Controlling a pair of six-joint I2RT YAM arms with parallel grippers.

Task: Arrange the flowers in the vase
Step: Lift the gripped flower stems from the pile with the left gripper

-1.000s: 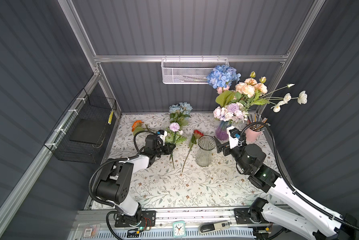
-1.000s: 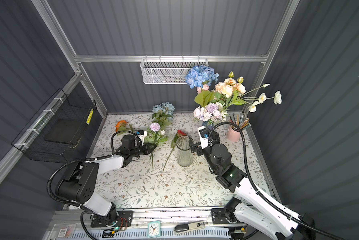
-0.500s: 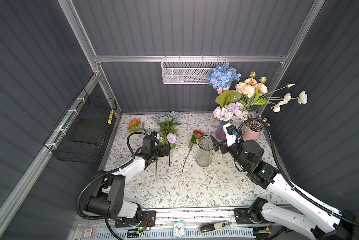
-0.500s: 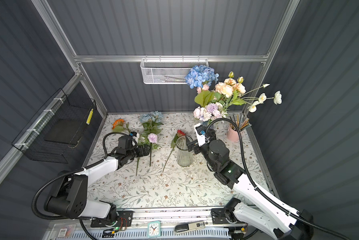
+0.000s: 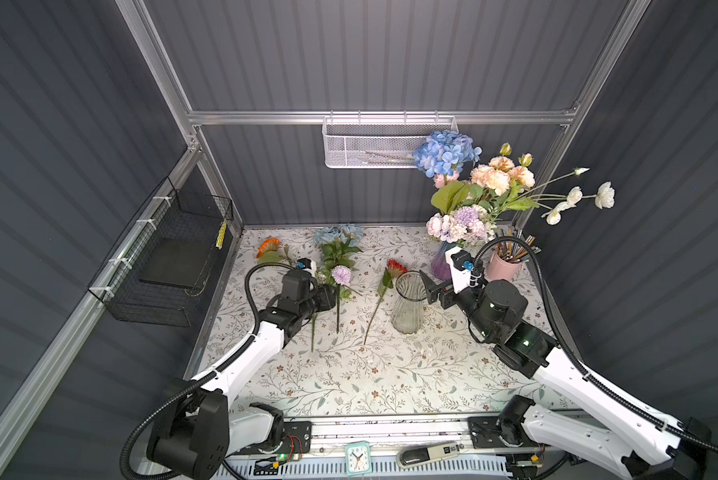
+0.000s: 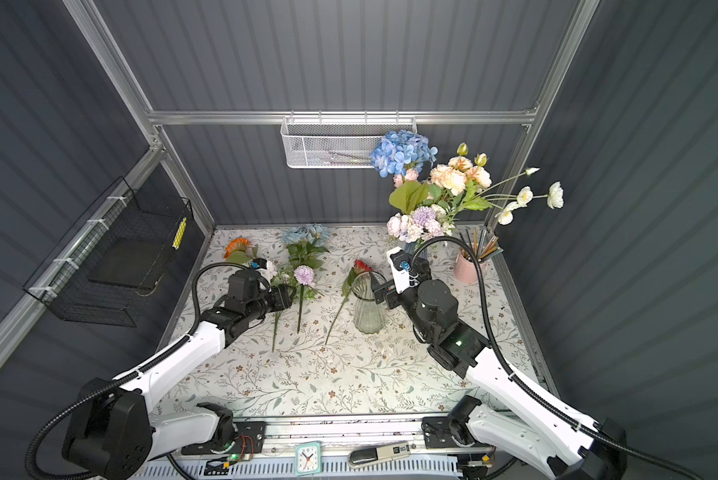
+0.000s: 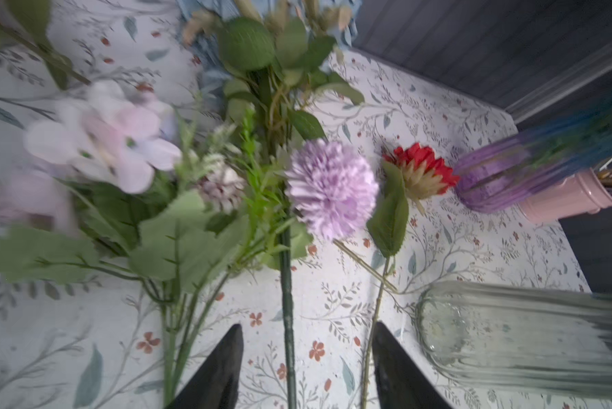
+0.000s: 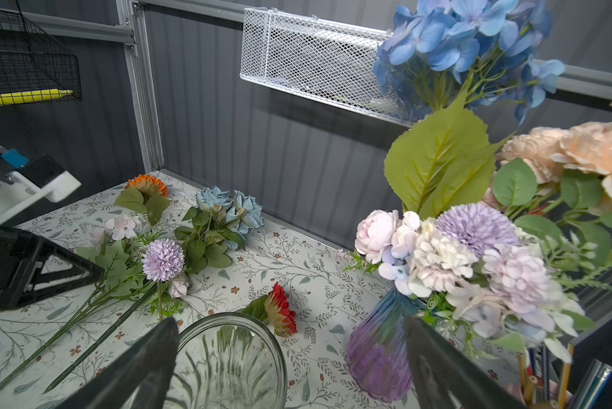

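Left pincer (image 7: pixel 308 324) gapes open, holding nothing, the stem of the blue flower (image 7: pixel 331 187) lying between its jaws on the table (image 5: pixel 390 374); right pincer (image 8: pixel 290 319), wide open and empty, hovers beside the clear vase (image 5: pixel 408 307).

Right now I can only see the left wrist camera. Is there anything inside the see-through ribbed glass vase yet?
Observer: No. The right wrist view looks down into the clear ribbed glass vase, and it is empty.
Operator: Where is my other arm?
Observer: In both top views the right gripper is open beside the vase's rim, holding nothing.
Operator: Is any flower hiding from me?
Observer: Yes, an orange daisy with a green stem lies near the back left corner of the floral-print tablecloth.
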